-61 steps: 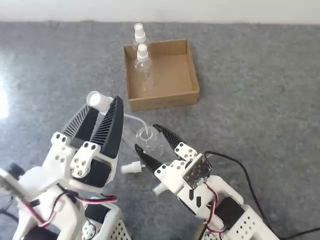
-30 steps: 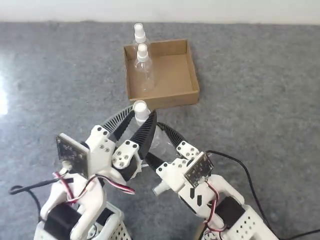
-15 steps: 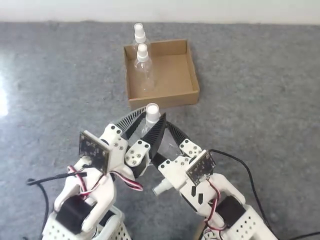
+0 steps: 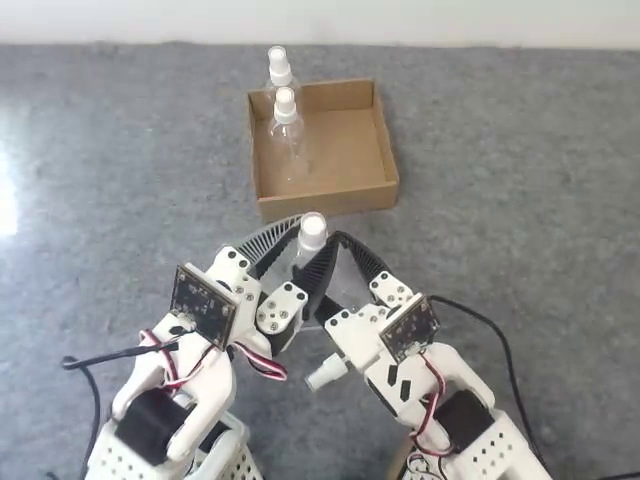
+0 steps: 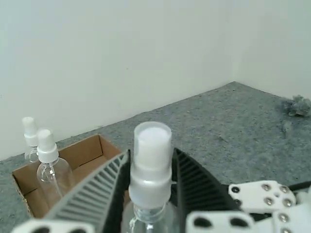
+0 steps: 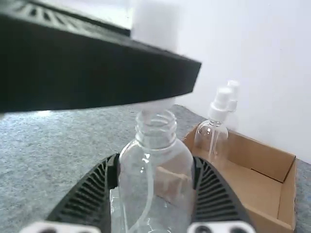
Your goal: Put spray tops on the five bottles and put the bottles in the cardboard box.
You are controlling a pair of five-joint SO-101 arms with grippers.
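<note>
My left gripper (image 4: 311, 238) is shut on a white spray top (image 4: 312, 229) and holds it directly over the open neck of a clear bottle (image 4: 338, 285). The spray top (image 5: 151, 162) sits between the ribbed black fingers (image 5: 194, 182), just above the neck. My right gripper (image 6: 155, 196) is shut on the bottle (image 6: 154, 177) and keeps it upright; a thin dip tube hangs inside it. Beyond them lies the cardboard box (image 4: 350, 185). One capped bottle (image 4: 288, 135) stands inside the box. A second capped bottle (image 4: 278, 68) stands just behind the box's far wall.
Grey carpet (image 4: 520, 180) spreads open to both sides of the box. A white wall (image 4: 450, 20) runs along the far edge. Both arm bases crowd the near edge, with a black cable (image 4: 480, 330) trailing beside the right arm.
My left gripper swung the spray top from the left to right above the bottle. My right gripper stayed shut on the bottle.
</note>
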